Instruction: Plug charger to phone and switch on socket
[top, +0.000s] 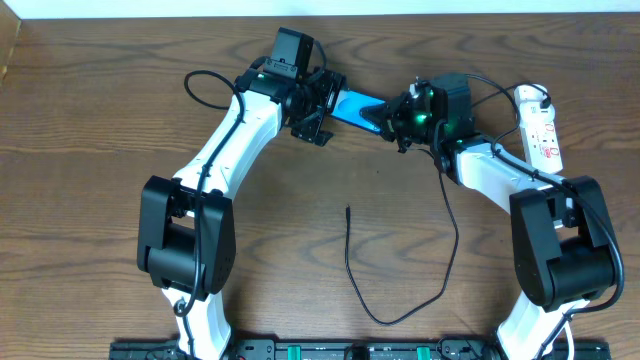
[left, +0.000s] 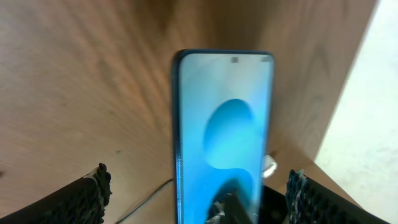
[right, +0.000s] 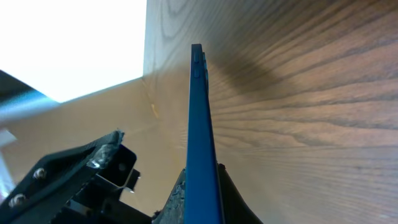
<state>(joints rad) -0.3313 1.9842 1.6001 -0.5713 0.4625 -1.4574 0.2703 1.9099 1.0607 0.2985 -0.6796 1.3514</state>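
Phone (right: 200, 112) fills both wrist views: face-on in the left, edge-on in the right, apparently raised off the surface (top: 100, 150), clamped in the right pincer (right: 198, 193). Left pincer (left: 199, 186) is spread wide either side of the screen, not touching it. Charger (top: 347, 240) lies loose mid-surface, tip well apart from the phone; socket (top: 541, 128) far right. Risk: only one narrow grip, so a nudge from the left could twist or drop the phone; the cable runs under the right arm and may snag. Can't see the phone's port, the charger's plug end or the switch position.
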